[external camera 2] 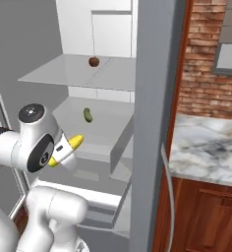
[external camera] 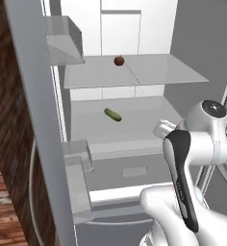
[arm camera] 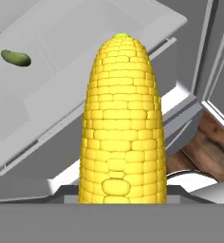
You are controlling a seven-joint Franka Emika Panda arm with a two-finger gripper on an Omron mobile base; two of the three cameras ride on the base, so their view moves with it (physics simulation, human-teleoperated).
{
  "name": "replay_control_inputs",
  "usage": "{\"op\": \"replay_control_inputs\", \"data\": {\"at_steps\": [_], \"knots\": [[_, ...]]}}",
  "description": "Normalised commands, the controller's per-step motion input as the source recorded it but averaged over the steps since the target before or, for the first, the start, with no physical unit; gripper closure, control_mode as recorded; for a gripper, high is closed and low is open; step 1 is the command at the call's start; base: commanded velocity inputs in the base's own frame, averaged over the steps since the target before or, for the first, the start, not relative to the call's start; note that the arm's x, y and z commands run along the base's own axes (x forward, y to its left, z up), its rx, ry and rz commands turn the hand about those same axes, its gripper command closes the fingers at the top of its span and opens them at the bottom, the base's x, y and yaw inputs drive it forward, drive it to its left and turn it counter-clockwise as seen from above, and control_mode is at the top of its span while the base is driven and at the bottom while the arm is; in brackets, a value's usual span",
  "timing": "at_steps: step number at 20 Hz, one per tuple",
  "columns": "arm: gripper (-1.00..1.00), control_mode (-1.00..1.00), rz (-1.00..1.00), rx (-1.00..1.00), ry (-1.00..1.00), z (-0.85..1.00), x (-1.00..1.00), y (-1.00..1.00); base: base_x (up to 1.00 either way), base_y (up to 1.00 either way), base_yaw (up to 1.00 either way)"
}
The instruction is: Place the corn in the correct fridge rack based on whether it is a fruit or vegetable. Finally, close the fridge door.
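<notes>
The yellow corn [arm camera: 121, 123] stands up the middle of the hand view, its greenish end pointing at the open fridge. My gripper [external camera 2: 70, 146] is shut on the corn [external camera 2: 76, 142], and the cob hides the fingertips. It hangs in front of the fridge, a little above and short of the lower fridge rack [external camera 2: 110, 125]. In the left base view the hand [external camera: 164, 129] peeks out from behind the arm's elbow, at the front right of that rack [external camera: 134, 120]. The rack [arm camera: 61, 80] slopes across the upper left of the hand view.
A dark green cucumber [external camera: 112, 114] lies on the lower rack. A brown round fruit [external camera: 119, 60] sits on the upper shelf [external camera: 154, 72]. The open door [external camera: 33, 120] with its bins [external camera: 77, 166] stands at the left. A marble counter [external camera 2: 206, 147] lies to the right.
</notes>
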Motion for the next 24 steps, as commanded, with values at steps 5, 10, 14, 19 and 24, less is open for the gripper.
{"op": "replay_control_inputs", "data": {"at_steps": [5,10,14,19,24], "knots": [[1.0,1.0,0.0,0.0,0.0,0.0,0.0,0.0,0.73,0.15,-0.06],[1.0,-1.0,0.0,0.0,0.0,-0.22,0.47,-0.01,0.29,0.01,0.0],[1.0,-1.0,-0.02,0.0,-0.05,-0.31,0.99,0.0,0.0,0.0,0.0],[1.0,-1.0,-0.01,0.0,0.0,-0.34,0.99,0.0,0.0,0.0,0.0],[1.0,-1.0,0.0,0.0,0.01,-0.38,0.84,0.0,0.0,0.0,0.0]]}}
